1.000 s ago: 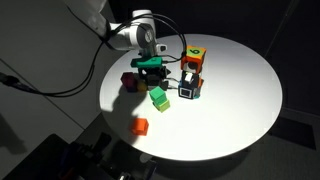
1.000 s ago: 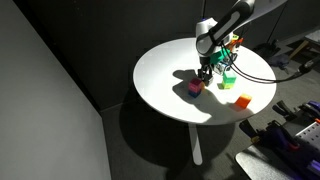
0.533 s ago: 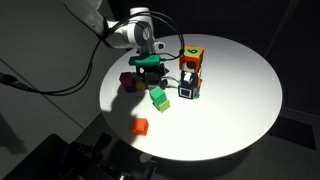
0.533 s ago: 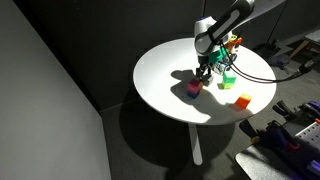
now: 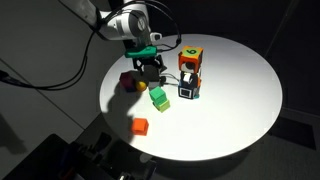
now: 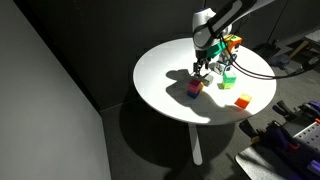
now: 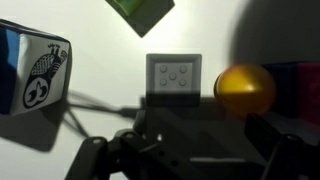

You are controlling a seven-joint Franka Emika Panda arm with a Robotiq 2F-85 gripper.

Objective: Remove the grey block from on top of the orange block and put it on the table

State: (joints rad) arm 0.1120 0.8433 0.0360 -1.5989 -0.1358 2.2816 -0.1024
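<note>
In the wrist view a small grey block (image 7: 174, 75) sits on the white table (image 7: 90, 40), just ahead of my gripper (image 7: 190, 140). The gripper's fingers look spread and empty, with a dark shadow between them. In both exterior views the gripper (image 5: 150, 67) (image 6: 203, 70) hangs a little above the table (image 5: 235, 110) beside the magenta cube (image 5: 130, 82). The plain orange block (image 5: 141, 126) lies alone near the table's edge with nothing on it. It also shows in an exterior view (image 6: 243, 101). I can pick out the grey block in one of the exterior views.
A yellow-orange ball (image 7: 245, 90) lies right beside the grey block. A green block (image 5: 158, 97) and a black cube with white markings (image 5: 187, 88) are close by. An orange cube with a green mark (image 5: 191, 58) stands stacked behind them. Cables cross the table.
My gripper has risen a little from its low position by the magenta cube. The blocks on the table have not moved.
</note>
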